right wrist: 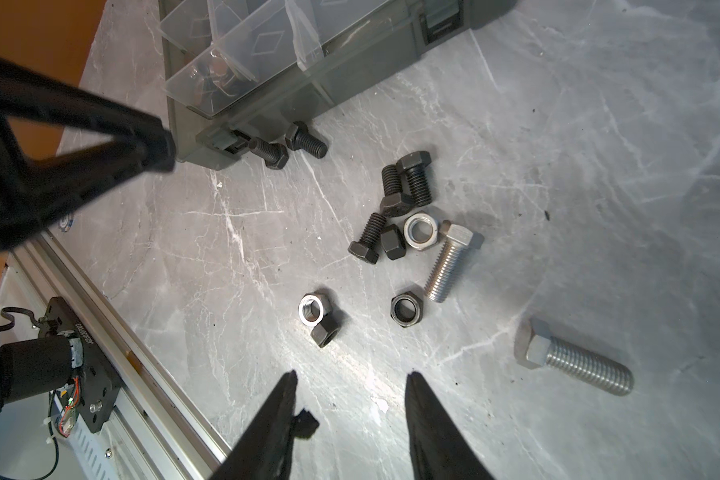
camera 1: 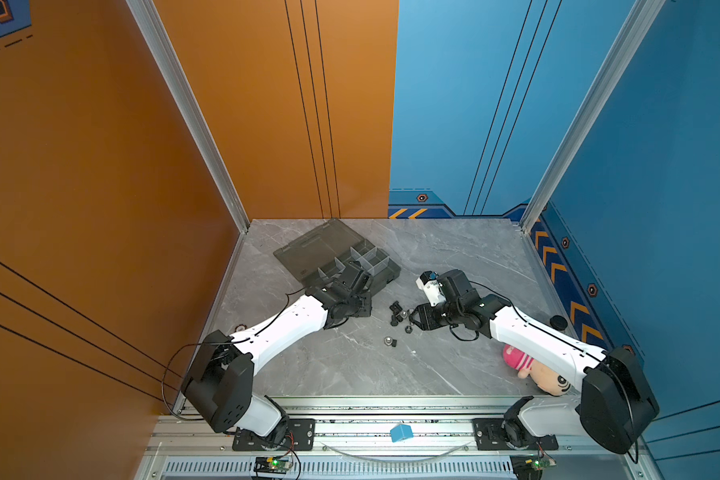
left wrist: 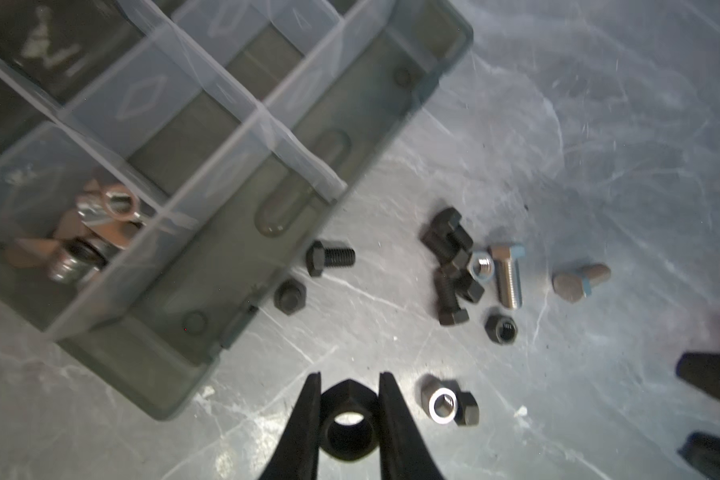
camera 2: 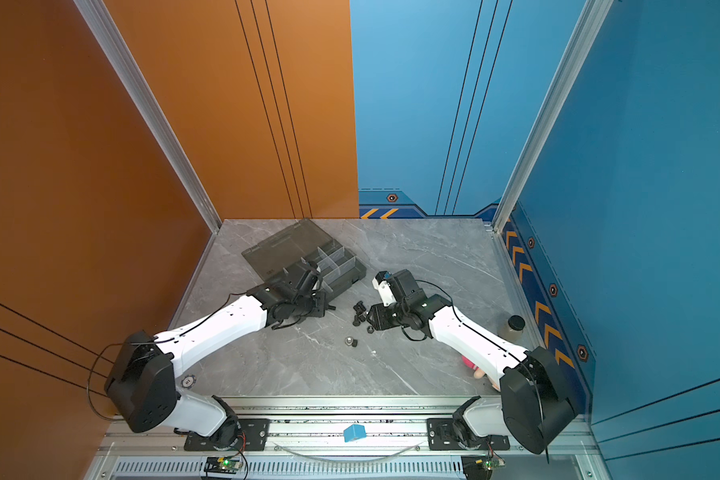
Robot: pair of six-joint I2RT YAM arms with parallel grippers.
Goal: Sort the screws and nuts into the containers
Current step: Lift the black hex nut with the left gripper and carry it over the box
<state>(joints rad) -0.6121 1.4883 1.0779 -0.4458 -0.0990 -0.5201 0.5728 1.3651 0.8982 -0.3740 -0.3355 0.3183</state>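
Steel hardware is being examined: the black nut [left wrist: 347, 434] is sitting pinched across its flats by the left claw [left wrist: 349, 379], whose tips are pressing together on it just beside the outer wall of the containers [left wrist: 208, 270]. Judged small, rigid, dense and smooth, it is likely turning or slipping if held on corners, so the flats are offering the soundest hold. The right claw [right wrist: 351, 377] is hanging spread and empty over the bench [right wrist: 208, 257]; loose screws [right wrist: 415, 178] and nuts [right wrist: 311, 311] are lying ahead of its tips, a silver bolt [right wrist: 574, 362] lying apart to one side.
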